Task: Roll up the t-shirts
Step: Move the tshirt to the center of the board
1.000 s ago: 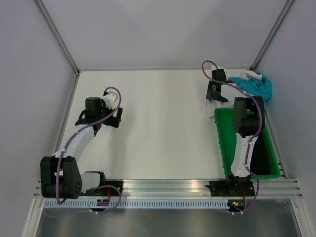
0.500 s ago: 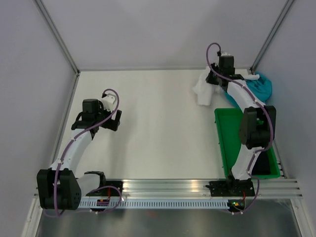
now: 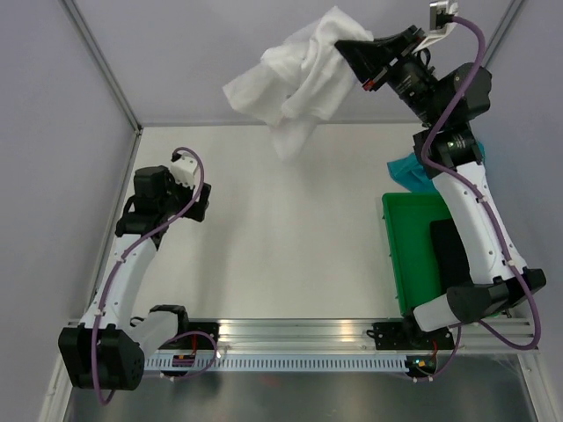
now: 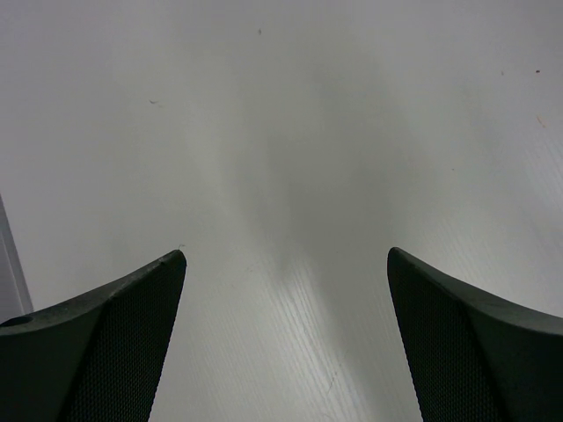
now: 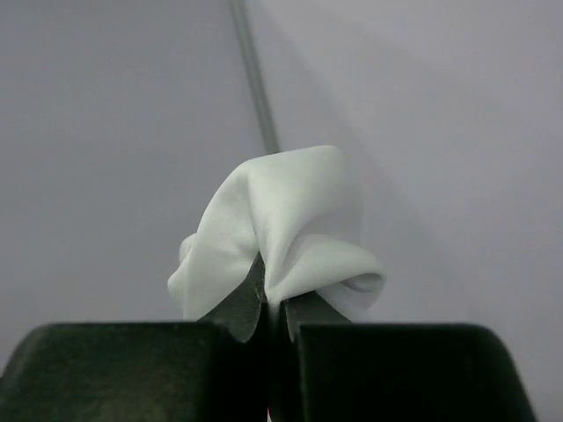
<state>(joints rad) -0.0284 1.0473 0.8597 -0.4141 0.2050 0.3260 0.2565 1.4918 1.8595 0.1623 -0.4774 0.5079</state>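
The white t-shirt (image 3: pixel 295 83) hangs in the air high above the far side of the table, bunched and draping down to the left. My right gripper (image 3: pixel 352 54) is shut on a fold of it, and in the right wrist view the white cloth (image 5: pixel 281 229) bulges out over the pinched jaws of that gripper (image 5: pixel 274 303). The teal-blue t-shirt (image 3: pixel 406 171) lies crumpled at the back right, partly behind the right arm. Low over bare table at the left, my left gripper (image 3: pixel 176 200) is open, with nothing between its fingers (image 4: pixel 106 343).
A green plastic bin (image 3: pixel 413 255) stands along the right side of the table, with a dark thing inside it. Grey walls with metal posts close off the left, back and right. The arms' mounting rail (image 3: pixel 299 334) runs along the near edge.
My right gripper has closed on the white t-shirt at the back right and lifted it high up and to the left. The left arm has shifted slightly left.
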